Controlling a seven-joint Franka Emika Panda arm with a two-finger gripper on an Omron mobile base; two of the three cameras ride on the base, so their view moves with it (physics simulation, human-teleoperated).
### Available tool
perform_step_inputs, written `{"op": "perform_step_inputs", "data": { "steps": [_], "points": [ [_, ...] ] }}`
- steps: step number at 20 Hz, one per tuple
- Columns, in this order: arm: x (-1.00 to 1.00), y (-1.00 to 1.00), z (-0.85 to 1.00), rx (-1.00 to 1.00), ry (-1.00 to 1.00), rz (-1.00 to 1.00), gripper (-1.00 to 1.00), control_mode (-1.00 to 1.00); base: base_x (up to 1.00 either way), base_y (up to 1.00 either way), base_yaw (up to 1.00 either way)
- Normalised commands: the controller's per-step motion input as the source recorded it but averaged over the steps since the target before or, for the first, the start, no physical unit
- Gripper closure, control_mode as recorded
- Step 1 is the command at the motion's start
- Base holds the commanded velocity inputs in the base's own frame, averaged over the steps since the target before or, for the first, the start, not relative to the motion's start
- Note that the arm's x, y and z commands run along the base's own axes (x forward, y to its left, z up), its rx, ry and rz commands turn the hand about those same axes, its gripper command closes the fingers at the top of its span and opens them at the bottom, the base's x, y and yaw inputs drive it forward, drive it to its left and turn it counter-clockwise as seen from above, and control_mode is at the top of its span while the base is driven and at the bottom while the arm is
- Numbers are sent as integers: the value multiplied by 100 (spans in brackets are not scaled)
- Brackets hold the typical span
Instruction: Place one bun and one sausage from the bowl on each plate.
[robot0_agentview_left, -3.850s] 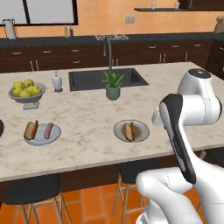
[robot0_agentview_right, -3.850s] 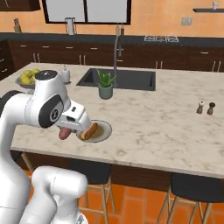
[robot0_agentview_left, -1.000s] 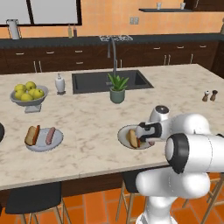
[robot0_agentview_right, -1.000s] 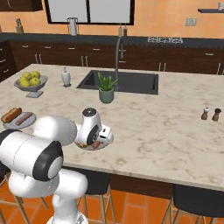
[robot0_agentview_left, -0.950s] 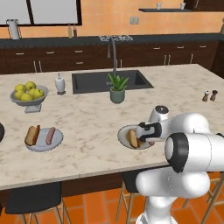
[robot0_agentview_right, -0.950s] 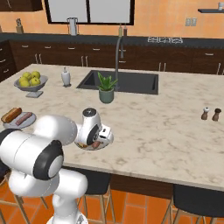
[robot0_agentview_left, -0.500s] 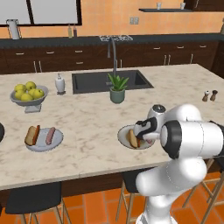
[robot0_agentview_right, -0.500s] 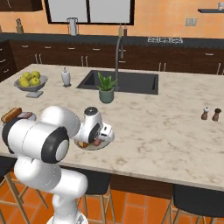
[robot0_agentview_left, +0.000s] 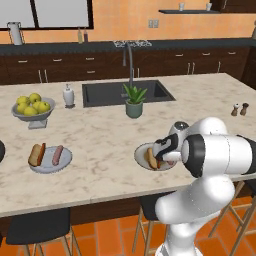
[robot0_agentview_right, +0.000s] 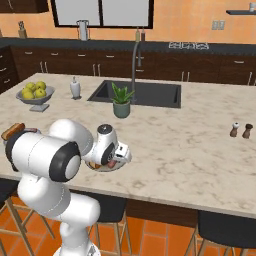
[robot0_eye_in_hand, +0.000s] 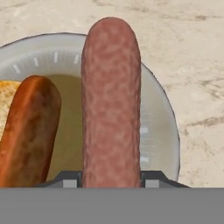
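Note:
My gripper (robot0_eye_in_hand: 111, 180) is shut on a pinkish-red sausage (robot0_eye_in_hand: 111, 100), which runs straight out between the two fingers. It hangs low over the right plate (robot0_eye_in_hand: 162, 127), just beside the orange-brown bun (robot0_eye_in_hand: 28, 131) lying there; I cannot tell whether it touches the plate. From the base, the hand (robot0_agentview_left: 164, 152) sits at that plate (robot0_agentview_left: 140, 153) near the counter's front edge, just to the right of the bun (robot0_agentview_left: 150, 158). The left plate (robot0_agentview_left: 67, 160) carries a bun (robot0_agentview_left: 36, 154) and a sausage (robot0_agentview_left: 57, 155). The dark bowl (robot0_agentview_left: 1, 150) shows as a sliver at the left edge.
A pedestal bowl of apples (robot0_agentview_left: 32, 107) and a soap bottle (robot0_agentview_left: 68, 95) stand at the back left. A potted plant (robot0_agentview_left: 133, 102) sits by the sink (robot0_agentview_left: 127, 92). Salt and pepper shakers (robot0_agentview_left: 239, 108) stand to the right. Stools line the counter's front.
Since the oldest frames the camera has shifted and the hand has come down to the right plate with the sausage. In the last second the elbow swung while the hand stayed put.

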Motion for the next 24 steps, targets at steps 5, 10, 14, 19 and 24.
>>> {"op": "perform_step_inputs", "data": {
  "steps": [5,10,14,19,24],
  "points": [
    [0,0,0,0,0,0,-100,-100,0,0,0],
    [0,0,0,0,0,0,-100,-100,0,0,0],
    [-4,0,6,0,0,0,-100,-100,0,0,0],
    [-76,0,74,0,-4,0,-100,-100,0,0,0],
    [-52,9,98,0,-4,-2,-100,-100,0,0,0]
  ]
}}
